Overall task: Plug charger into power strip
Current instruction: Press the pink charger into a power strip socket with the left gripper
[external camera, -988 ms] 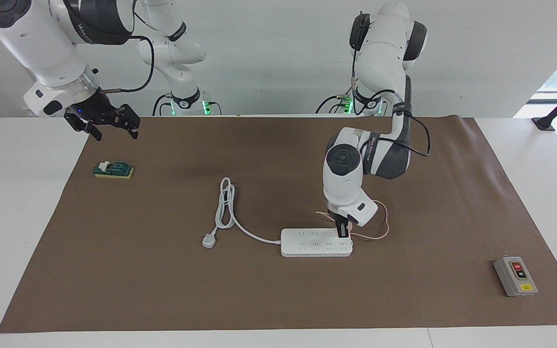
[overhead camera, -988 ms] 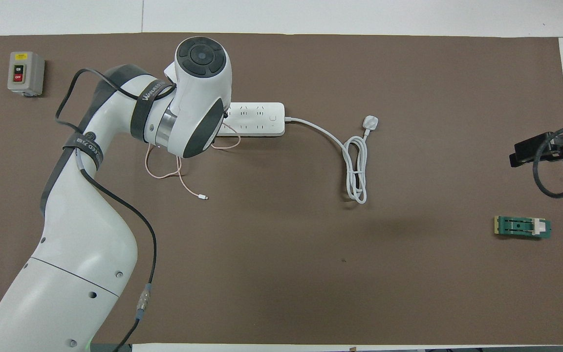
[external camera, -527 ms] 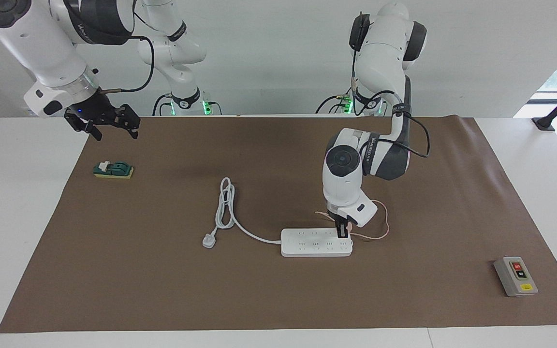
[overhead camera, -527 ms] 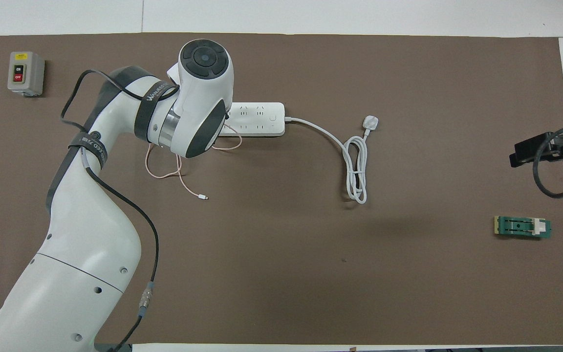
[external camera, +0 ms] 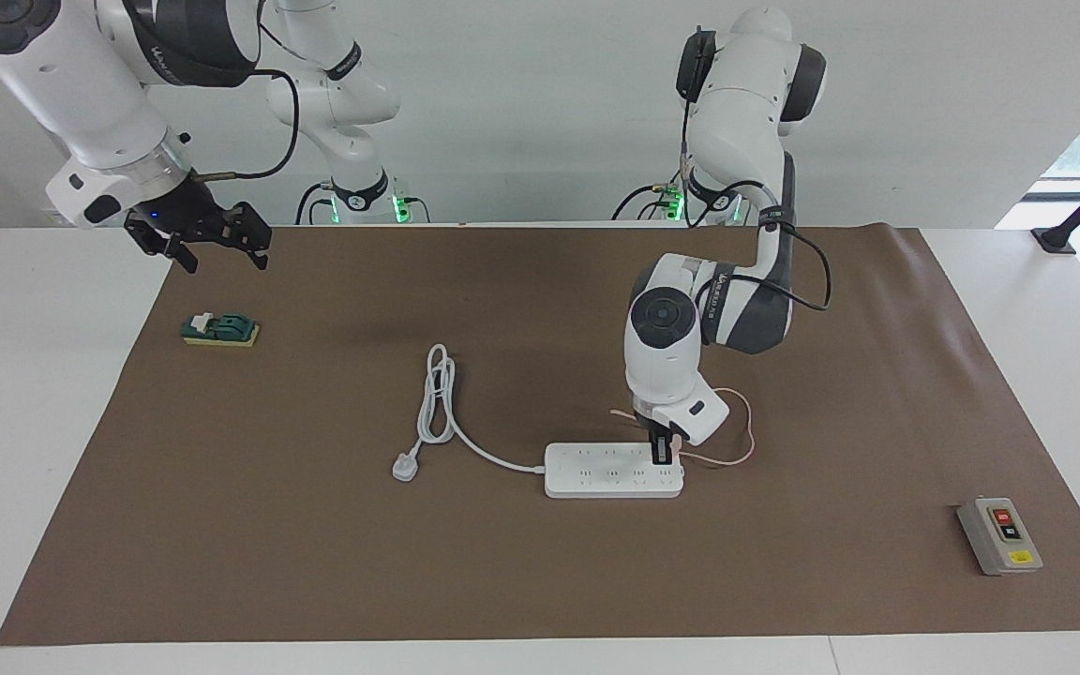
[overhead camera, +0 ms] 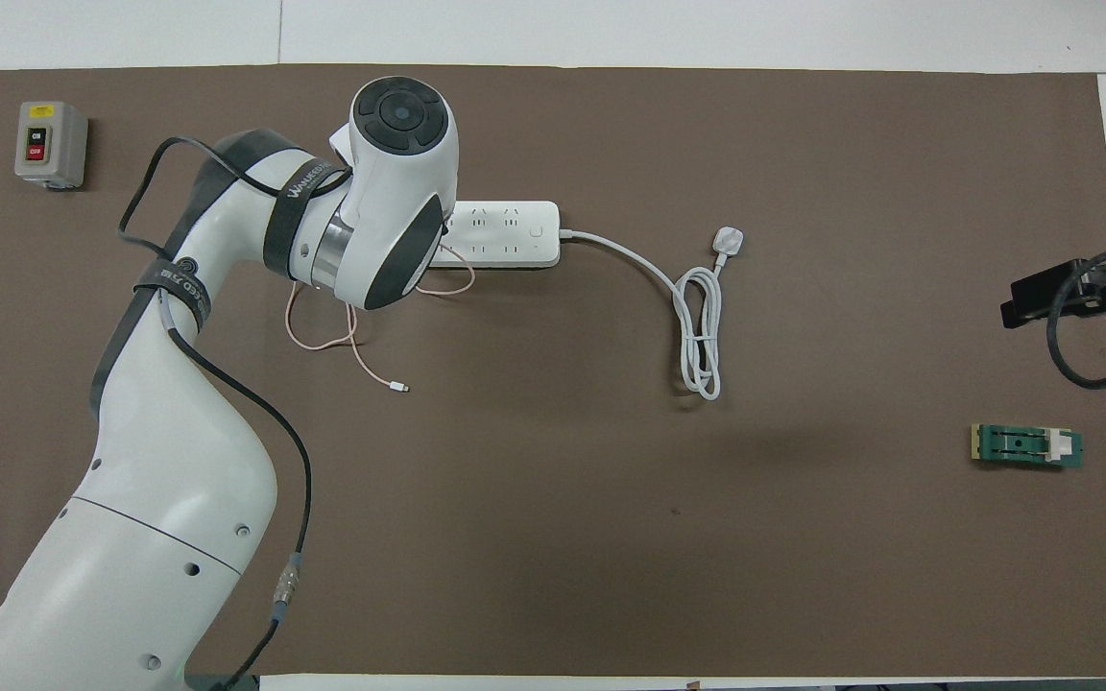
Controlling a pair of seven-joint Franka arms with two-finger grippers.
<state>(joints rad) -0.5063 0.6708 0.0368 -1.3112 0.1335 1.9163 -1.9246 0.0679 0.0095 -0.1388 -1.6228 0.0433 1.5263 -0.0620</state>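
White table (external camera: pixel 34 422) is spread with a brown mat (external camera: pixel 540 562); pale wall is seen at twelve o'clock in the facing view.

Left arm is bent down over the mat, wrist vertical. Against the picture a second ago, the wrist housing is noted slightly shifted toward the robots and a touch lower; the fingertip position at the strip is almost unchanged. Right arm waits, raised over the mat corner at the right arm's end.

Power strip (external camera: pixel 613 470) lies flat, mid-mat, at six o'clock from the left wrist in the facing view. Its thick white cord (external camera: pixel 465 441) is run toward nine o'clock and coiled, ending in a white three-pin plug (external camera: pixel 404 466).

Grey switch box (external camera: pixel 999 535) is set at four o'clock from the strip, well apart. Green block (external camera: pixel 220 330) sits at five o'clock under the right gripper.

Left gripper (external camera: pixel 663 454): fingertips closed on the charger, down at the strip's end socket row. Charger (external camera: pixel 675 435) is glimpsed only as a pink sliver between the fingers; its thin pink cable (overhead camera: pixel 342 336) trails nearer the robots. Whether the prongs are seated cannot be told.

Right gripper (external camera: pixel 218 246): fingers apart, nothing held.

Judgement: insertion is under way or just finished; the small wrist shift suggests settling or pressing, not release.
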